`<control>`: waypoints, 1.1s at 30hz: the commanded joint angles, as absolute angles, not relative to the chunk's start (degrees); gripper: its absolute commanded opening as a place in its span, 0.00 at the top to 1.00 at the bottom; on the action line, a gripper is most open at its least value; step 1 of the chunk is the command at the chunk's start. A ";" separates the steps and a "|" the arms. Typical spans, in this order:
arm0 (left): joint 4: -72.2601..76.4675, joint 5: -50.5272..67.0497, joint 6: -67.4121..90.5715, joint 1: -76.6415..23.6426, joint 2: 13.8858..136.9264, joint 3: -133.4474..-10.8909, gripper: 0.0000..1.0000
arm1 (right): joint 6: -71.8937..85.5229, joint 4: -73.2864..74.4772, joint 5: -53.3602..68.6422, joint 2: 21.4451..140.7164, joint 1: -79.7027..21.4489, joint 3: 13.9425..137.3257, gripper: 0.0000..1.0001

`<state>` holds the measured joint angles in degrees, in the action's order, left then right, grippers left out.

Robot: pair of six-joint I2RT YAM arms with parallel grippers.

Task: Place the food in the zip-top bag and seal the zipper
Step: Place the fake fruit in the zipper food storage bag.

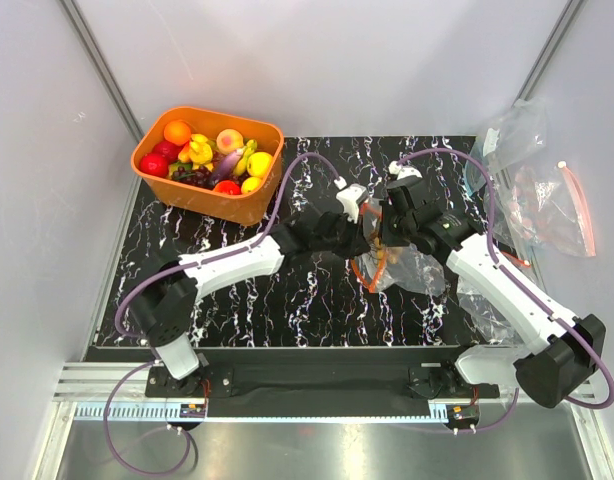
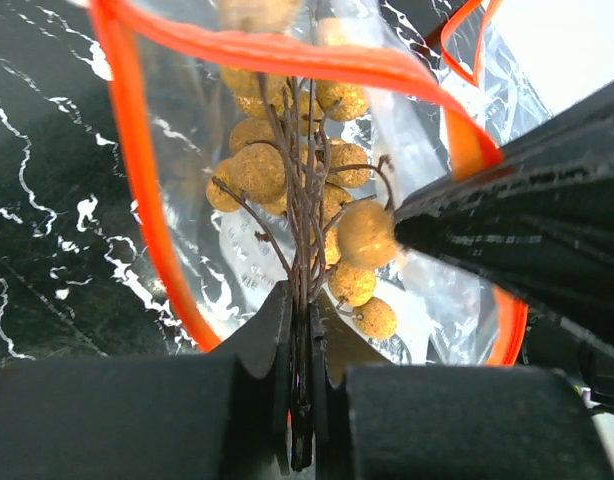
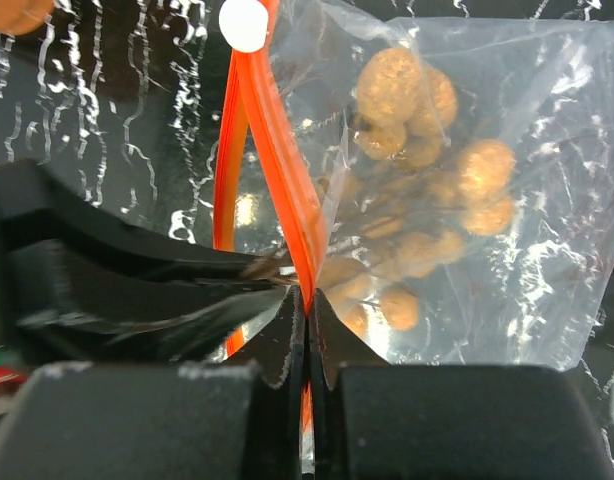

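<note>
The black, white-veined table (image 1: 287,300) carries an orange basket (image 1: 237,205) of toy fruit at its far left. Both arms meet at the centre over the zip-top bag (image 1: 412,268).

Our main worry is the release. The left gripper (image 2: 302,310) is clamped on the brown stems of the food (image 2: 287,180), a bunch of tan berries hanging inside the bag's open mouth. If we draw back before letting go fully, the twigs may snag and drag the bunch out again, or pull the soft bag over.

The right gripper (image 3: 305,300) is pinched on the zipper (image 3: 272,150) at one spot only. A tug from the left arm could slip the strip free and let the mouth collapse. A stem lying across the strip would, we judge, stop it sealing.

The left arm reaches in from the near left, its fingers pointing into the mouth. The right arm comes from the near right, bent inward, and holds the rim.
</note>
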<state>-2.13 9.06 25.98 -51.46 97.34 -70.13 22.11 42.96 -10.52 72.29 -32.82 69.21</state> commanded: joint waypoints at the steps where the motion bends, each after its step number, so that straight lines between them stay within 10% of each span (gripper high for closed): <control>1: -2.99 11.07 27.24 -51.68 99.31 -74.00 0.96 | 23.20 40.08 -8.26 70.66 -32.70 69.96 1.00; 5: -3.07 11.16 27.95 -51.77 100.98 -75.14 0.83 | 23.29 39.82 -7.38 70.58 -32.70 70.31 1.00; 13: -7.28 6.68 25.40 -51.77 93.45 -72.78 0.09 | 24.52 45.96 -16.77 71.10 -32.61 71.89 1.00; 33: -12.05 2.29 27.24 -51.15 85.52 -64.96 0.12 | 25.75 44.91 -11.87 68.12 -32.69 73.12 1.00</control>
<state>-14.50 4.14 26.24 -51.48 85.27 -66.76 25.34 46.37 -13.30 70.11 -32.82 70.28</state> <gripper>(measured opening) 0.895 0.021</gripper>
